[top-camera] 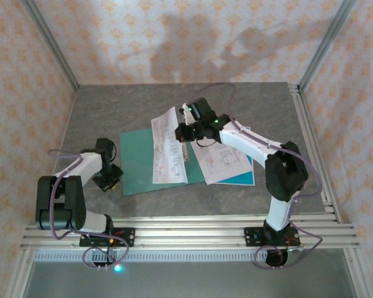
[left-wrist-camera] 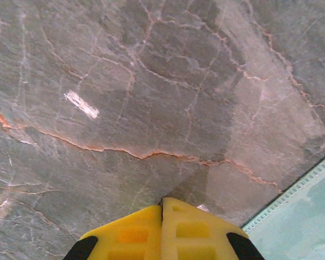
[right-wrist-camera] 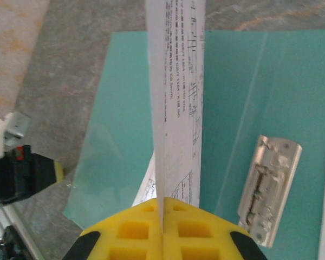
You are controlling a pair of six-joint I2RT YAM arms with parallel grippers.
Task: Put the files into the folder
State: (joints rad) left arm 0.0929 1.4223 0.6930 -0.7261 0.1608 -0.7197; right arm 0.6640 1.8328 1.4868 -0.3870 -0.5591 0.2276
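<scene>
Your right gripper point(right-wrist-camera: 162, 210) pinches one sheet point(right-wrist-camera: 177, 81) over the open folder point(top-camera: 137, 166); a second sheet point(top-camera: 227, 162) lies inside. Your left gripper point(left-wrist-camera: 162, 205), pressed together, hangs beside it.

The folder point(top-camera: 137, 164) lies partly hidden under the files point(top-camera: 169, 149), whose print is too small to read.

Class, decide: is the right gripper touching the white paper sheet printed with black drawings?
Touching. The right wrist view shows the white printed paper sheet pinched edge-on between the right gripper's closed yellow fingers.
</scene>
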